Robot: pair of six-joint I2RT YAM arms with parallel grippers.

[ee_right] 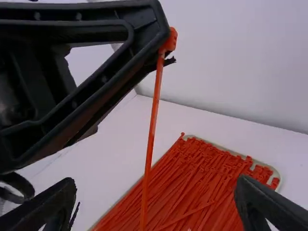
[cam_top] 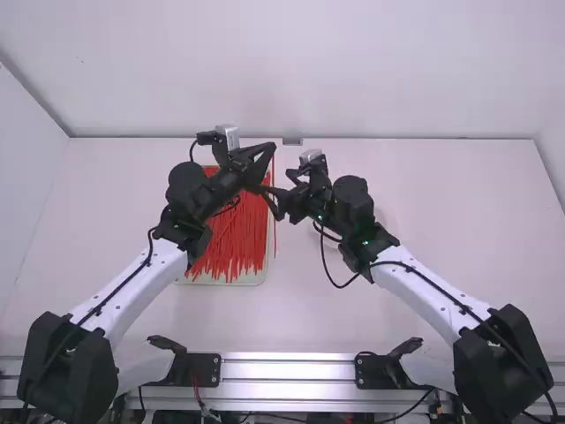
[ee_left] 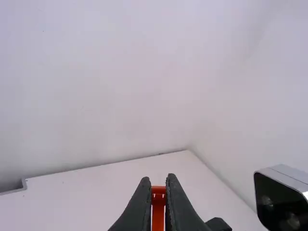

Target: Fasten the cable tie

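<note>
High view, left tool (ee_left: pixel 157 182) pinching one cable tie (ee_right: pixel 153 120), right tool (ee_right: pixel 154 191) spread wide

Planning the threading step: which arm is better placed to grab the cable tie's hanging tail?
Right. The left end effector is shut on the head of the cable tie, whose tail hangs between the fingers of the open right end effector, so it likely only needs to close.

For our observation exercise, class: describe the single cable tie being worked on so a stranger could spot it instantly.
On the white table, find the tray heaped with orange cable ties. At its right edge, the left hand pinches one cable tie by its head. Unlike the heap lying flat, it hangs straight down, alone.
</note>
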